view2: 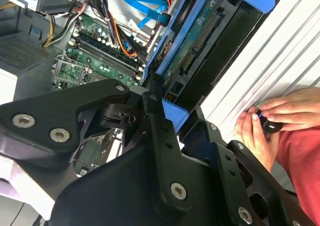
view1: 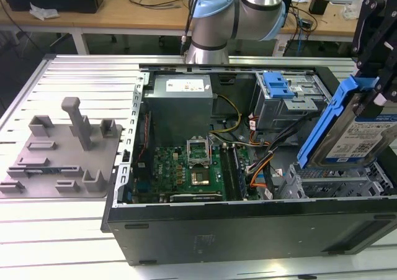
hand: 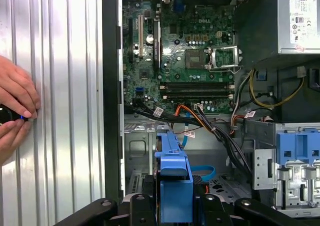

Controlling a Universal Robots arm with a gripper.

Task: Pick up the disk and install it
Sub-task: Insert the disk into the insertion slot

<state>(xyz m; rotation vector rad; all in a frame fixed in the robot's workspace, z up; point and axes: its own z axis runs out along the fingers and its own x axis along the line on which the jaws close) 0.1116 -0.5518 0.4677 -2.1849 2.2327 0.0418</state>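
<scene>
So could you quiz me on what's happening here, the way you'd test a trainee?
1. True or false: the disk lies flat on the table outside the computer case.
2. What is the pincer gripping? A) the disk B) a loose cable C) nothing
3. In the first wrist view, what rests on the table beside the case?

Key:
1. False. It is held tilted over the drive cage in the case.
2. A, by its blue carrier.
3. A person's hands, closed around a small dark object.
</scene>
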